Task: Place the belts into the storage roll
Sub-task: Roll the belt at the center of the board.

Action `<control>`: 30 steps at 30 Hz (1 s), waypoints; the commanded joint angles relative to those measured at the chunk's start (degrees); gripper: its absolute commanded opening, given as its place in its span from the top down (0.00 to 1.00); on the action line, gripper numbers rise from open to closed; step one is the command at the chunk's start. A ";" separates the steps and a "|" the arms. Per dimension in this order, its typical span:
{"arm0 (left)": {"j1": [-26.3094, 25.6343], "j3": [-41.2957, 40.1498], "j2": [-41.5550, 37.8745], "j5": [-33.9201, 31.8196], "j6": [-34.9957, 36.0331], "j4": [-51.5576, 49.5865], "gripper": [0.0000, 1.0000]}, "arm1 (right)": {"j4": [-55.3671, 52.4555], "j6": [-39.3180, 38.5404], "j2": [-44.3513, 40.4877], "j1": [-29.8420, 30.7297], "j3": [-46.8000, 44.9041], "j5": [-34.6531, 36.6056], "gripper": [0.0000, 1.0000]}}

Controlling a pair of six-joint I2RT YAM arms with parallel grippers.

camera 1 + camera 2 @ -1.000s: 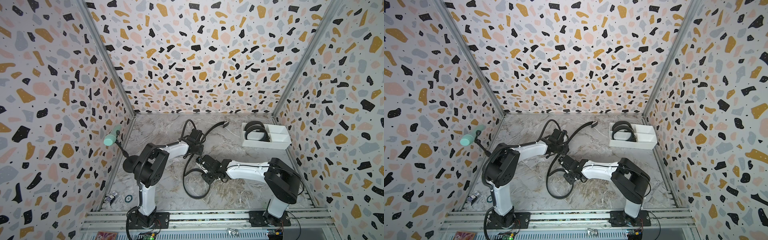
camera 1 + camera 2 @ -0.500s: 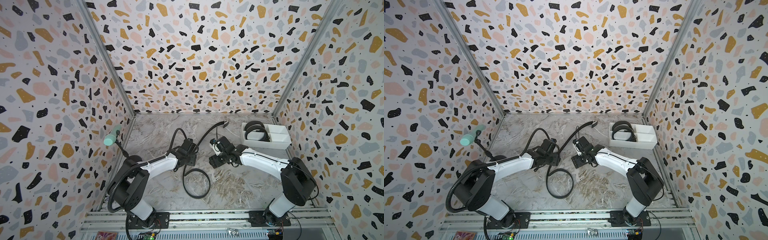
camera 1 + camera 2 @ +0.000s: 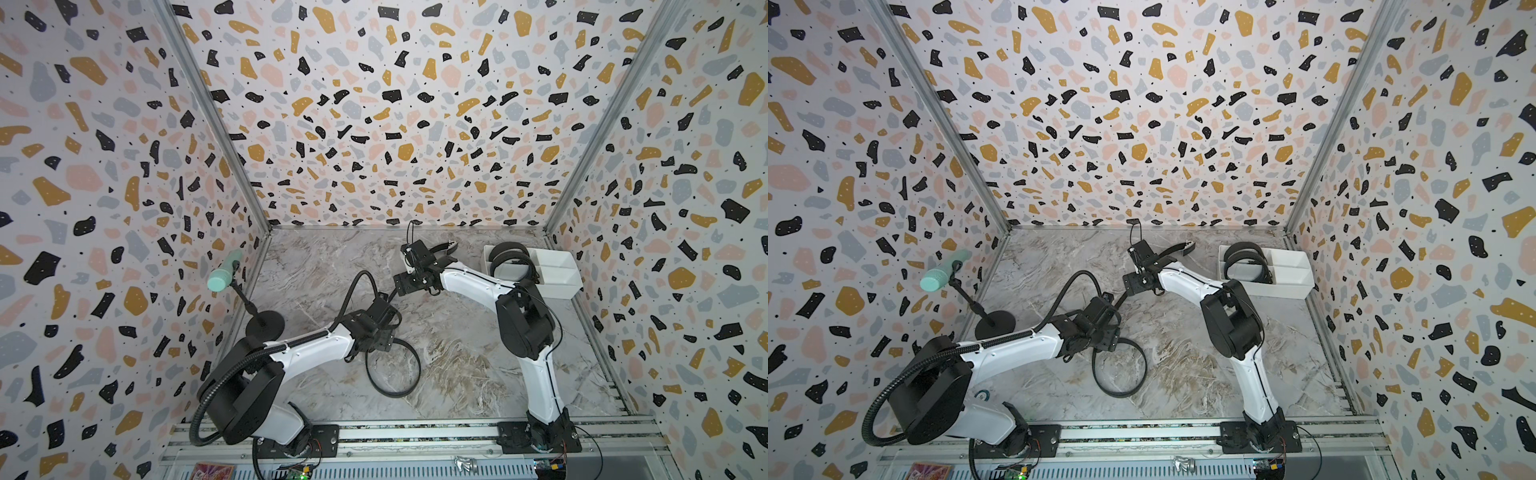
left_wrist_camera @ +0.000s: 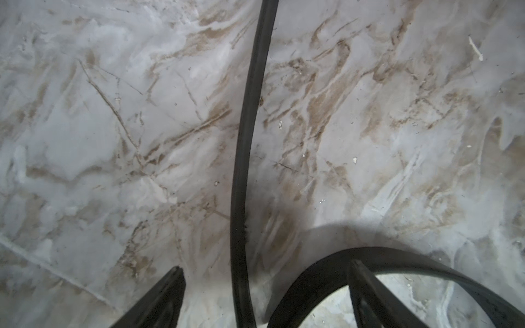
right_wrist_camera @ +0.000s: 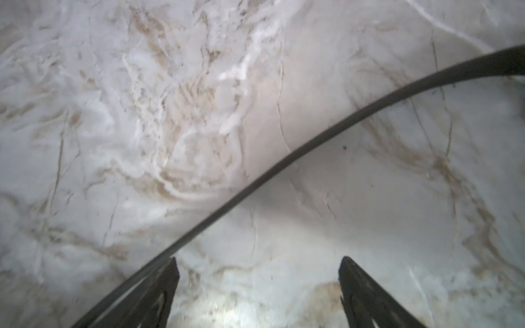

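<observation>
Marbled grey tabletop [image 3: 316, 266], terrazzo walls [image 3: 374, 104] — belt [image 3: 394, 395] looped

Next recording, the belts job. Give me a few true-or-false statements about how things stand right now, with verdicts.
1. The left gripper and right gripper both have their fingers apart, clamping nothing. True.
2. The storage roll is empty. False: coiled belts sit in one end compartment.
3. A belt lies loose on the table, passing between the left gripper's fingers. True.
4. The teal microphone lies in the storage roll. False: it is on its stand across the table from it.
</observation>
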 commanded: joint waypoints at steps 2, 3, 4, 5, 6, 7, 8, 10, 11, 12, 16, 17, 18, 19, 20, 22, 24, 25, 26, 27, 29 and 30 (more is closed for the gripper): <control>-1.30 -1.88 -0.97 -1.50 0.86 -1.67 0.11 | -7.96 0.97 4.87 0.04 10.33 5.52 0.08; -1.50 -1.97 -0.79 -1.45 0.98 -1.34 0.11 | -9.18 1.03 6.57 -0.01 12.26 6.12 0.08; -1.68 -1.98 -0.44 -1.73 0.99 -1.10 0.10 | -10.29 1.18 8.11 -0.21 14.10 6.54 0.08; -1.86 -1.82 0.17 -1.88 1.02 -0.85 0.09 | -11.21 1.21 9.26 -0.25 15.49 6.56 0.08; -2.10 -1.35 1.20 -2.11 1.17 -0.87 0.09 | -12.33 1.34 10.49 -0.34 17.00 6.64 0.08; -2.52 -0.70 2.12 -2.80 1.18 -1.29 0.09 | -13.33 1.41 11.41 -0.37 18.06 6.73 0.08; -2.95 -0.21 2.90 -3.42 1.18 -1.51 0.09 | -13.84 1.51 12.04 -0.39 18.61 6.90 0.08; -3.71 0.88 3.85 -4.62 1.18 -2.35 0.08 | -13.96 1.53 12.39 -0.46 18.44 7.00 0.09; -4.03 1.18 3.87 -4.69 1.18 -2.52 0.08 | -13.92 1.45 12.45 -0.48 18.26 7.15 0.10; -4.36 1.69 3.55 -5.40 0.77 -3.18 0.08 | -13.80 1.43 12.47 -0.46 18.01 7.34 0.11; -4.76 2.12 -1.38 -5.44 0.46 -3.81 0.08 | -12.66 1.07 11.95 -0.82 15.68 7.22 0.11; -4.74 1.96 -2.21 -5.10 0.48 -3.76 0.08 | -12.49 1.07 11.97 -0.92 15.30 7.11 0.11; -4.71 2.04 -2.54 -4.89 0.80 -4.20 0.08 | -12.31 1.00 11.95 -0.99 14.88 7.00 0.12; -4.78 2.31 -2.56 -4.88 0.87 -5.14 0.08 | -12.03 1.00 11.89 -1.02 14.40 6.87 0.12; -4.78 2.29 -2.65 -4.39 1.12 -5.61 0.08 | -11.95 1.00 11.80 -1.12 14.02 6.74 0.12; -4.83 2.06 -3.17 -3.54 0.99 -6.83 0.08 | -11.44 1.09 11.37 -1.21 12.90 6.68 0.13; -4.96 1.15 -4.52 -1.90 0.89 -6.36 0.07 | -10.66 1.09 10.82 -1.32 11.49 6.73 0.14; -4.93 0.32 -4.96 -0.37 1.35 -5.56 0.07 | -10.25 1.04 10.47 -1.38 10.73 6.58 0.15; -4.96 -0.27 -5.00 0.68 1.79 -5.15 0.07 | -9.88 1.08 10.19 -1.50 10.07 6.56 0.15; -5.04 -0.55 -4.51 1.04 2.11 -5.26 0.07 | -9.51 1.22 9.96 -1.57 9.37 6.48 0.15; -5.30 -0.65 -2.95 0.70 2.44 -6.05 0.07 | -9.09 1.40 9.75 -1.77 8.61 6.25 0.15; -5.48 -0.74 -2.25 0.42 2.48 -6.01 0.07 | -8.84 1.42 9.61 -1.73 8.26 6.25 0.15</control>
